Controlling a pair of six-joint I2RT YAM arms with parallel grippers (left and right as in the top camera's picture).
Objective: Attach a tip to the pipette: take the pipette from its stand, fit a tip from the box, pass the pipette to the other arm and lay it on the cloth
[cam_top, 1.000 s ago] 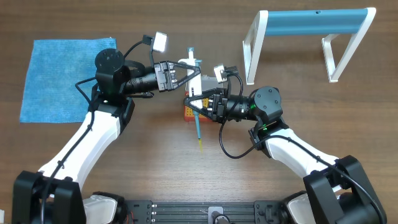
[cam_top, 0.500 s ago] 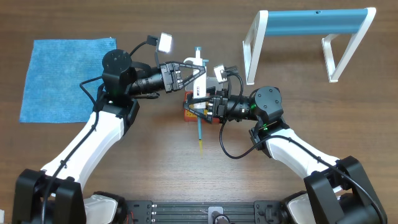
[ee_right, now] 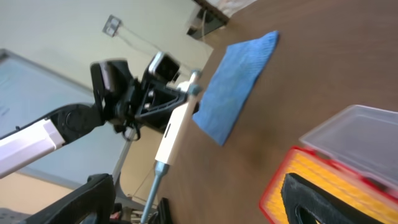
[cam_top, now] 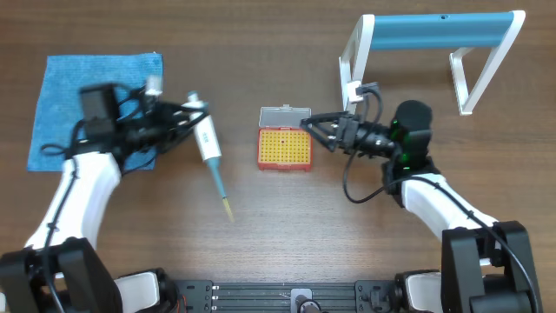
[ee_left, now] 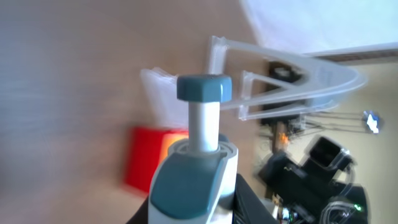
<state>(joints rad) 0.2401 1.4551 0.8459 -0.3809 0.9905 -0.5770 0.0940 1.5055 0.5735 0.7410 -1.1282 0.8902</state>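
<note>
The left gripper (cam_top: 180,122) is clamped on the upper body of the white pipette with a grey-blue plunger head (cam_top: 205,139). The thin blue shaft of the pipette ends in a small yellow tip (cam_top: 228,209), so I judge that the fitting and the passing between the arms are done.

The pipette hangs slanted above the brown wooden table (cam_top: 261,252). It is between the blue fabric cloth (cam_top: 87,87) at the far left and the red tip box full of yellow tips (cam_top: 284,149) in the middle. Its plunger end points far and left, toward the cloth, and the tip points near and right. I think it is held by the top end so that the long shaft is free to come down flat on the cloth, which is near the gripper. In the left wrist view the plunger head (ee_left: 204,87) rises straight out from between the dark fingers, which suggests a centred and firm hold.

The right gripper (cam_top: 314,130) is just right of the tip box, beside its clear plastic lid (cam_top: 285,115). Its jaws are spread wide apart and it holds and touches nothing. The white stand with a blue top bar (cam_top: 434,30) is at the far right, well apart from the pipette.
</note>
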